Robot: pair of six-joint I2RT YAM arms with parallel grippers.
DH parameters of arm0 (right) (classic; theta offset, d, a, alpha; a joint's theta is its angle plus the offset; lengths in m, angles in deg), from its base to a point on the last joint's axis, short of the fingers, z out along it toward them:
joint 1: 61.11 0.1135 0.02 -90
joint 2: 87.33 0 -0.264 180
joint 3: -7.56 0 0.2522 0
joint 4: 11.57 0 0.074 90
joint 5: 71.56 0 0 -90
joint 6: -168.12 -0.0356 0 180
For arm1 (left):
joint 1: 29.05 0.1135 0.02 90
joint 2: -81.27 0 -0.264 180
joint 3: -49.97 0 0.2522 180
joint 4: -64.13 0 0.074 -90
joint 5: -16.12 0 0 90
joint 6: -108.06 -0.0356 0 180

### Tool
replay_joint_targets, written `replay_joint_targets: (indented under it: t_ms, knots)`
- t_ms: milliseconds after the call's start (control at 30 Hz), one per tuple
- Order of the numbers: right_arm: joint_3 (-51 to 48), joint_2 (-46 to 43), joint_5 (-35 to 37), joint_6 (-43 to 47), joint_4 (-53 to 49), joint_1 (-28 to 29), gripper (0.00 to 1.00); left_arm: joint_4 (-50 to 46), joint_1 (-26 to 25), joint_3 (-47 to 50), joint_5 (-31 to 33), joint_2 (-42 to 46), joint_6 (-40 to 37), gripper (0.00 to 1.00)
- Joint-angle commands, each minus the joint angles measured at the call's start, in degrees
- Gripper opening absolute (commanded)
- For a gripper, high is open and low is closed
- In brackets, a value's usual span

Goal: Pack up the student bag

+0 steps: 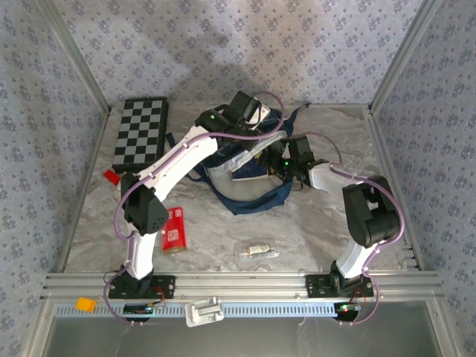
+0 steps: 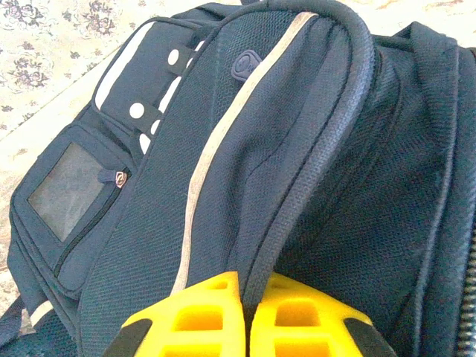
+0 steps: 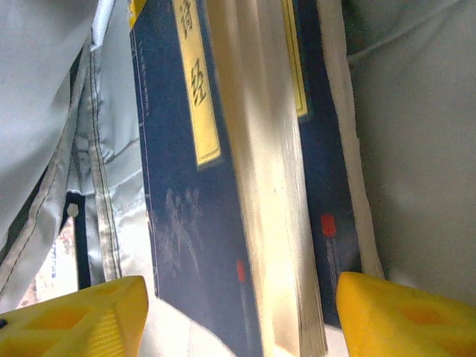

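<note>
student bag [image 1: 253, 201]: mid-table, 12 o'clock of arm bases [image 1: 141, 282] | left gripper [image 2: 244, 297]: pressed together, pinching a fabric ridge of the bag | right gripper [image 3: 239, 297]: spread, fingers at 3 and 9 o'clock of dark blue books [image 3: 178, 186]

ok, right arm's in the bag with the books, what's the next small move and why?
Probably back the right gripper straight out of the bag. Its jaws stand open either side of the books, which sit inside the grey lining, and the left gripper is clamped on the bag's fabric.
</note>
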State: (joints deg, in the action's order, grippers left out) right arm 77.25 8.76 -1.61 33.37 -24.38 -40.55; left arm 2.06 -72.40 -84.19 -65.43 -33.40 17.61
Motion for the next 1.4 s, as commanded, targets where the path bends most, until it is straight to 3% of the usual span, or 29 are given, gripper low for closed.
replay_joint_targets:
  t_ms: [0, 167, 367, 467, 567, 767, 867, 1033, 1167, 1367]
  knots:
    - [-2.1, -6.1, 7.4, 1.4, -7.9, 1.2, 0.69, 2.7, 1.0, -1.1, 0.0, 6.2, 3.0, 0.0]
    - [-4.6, -9.5, 10.7, 0.3, -9.6, 5.9, 0.64, 3.1, 0.9, -0.5, -1.6, 6.7, 3.8, 0.0]
    - [-4.2, -3.6, 8.9, -1.7, -3.2, 8.6, 0.32, 3.6, 0.9, -0.1, -2.9, 6.6, 4.5, 0.0]
    - [-3.7, 0.4, 7.4, -1.3, 4.9, 8.2, 0.24, 3.5, 0.9, -0.3, -3.8, 6.4, 4.8, 0.0]
    - [-0.4, 4.2, 8.2, -0.1, 6.3, 7.4, 0.21, 3.4, 0.9, -0.4, -4.1, 6.3, 5.2, 0.0]
    - [-2.2, 2.4, 8.3, 0.2, 10.1, 7.8, 0.23, 2.3, 1.2, 0.6, -5.8, 6.5, 6.7, 0.0]
    - [-7.1, -2.8, 9.2, 0.1, 10.7, 8.9, 0.32, 3.1, 1.2, 2.1, -7.1, 6.8, 7.6, 0.0]
    - [-11.9, -13.6, 12.0, 1.1, 0.3, 10.3, 0.42, 5.3, 1.3, 6.4, -9.5, 8.3, 10.2, 0.02]
    - [-16.2, -24.1, 16.9, 1.0, -8.1, 11.9, 0.47, 11.1, 1.7, 15.3, -15.5, 10.6, 16.5, 0.1]
    - [-18.5, -38.2, 22.2, -2.2, -19.5, 15.5, 0.54, 15.9, 1.5, 23.9, -18.8, 10.7, 22.3, 0.28]
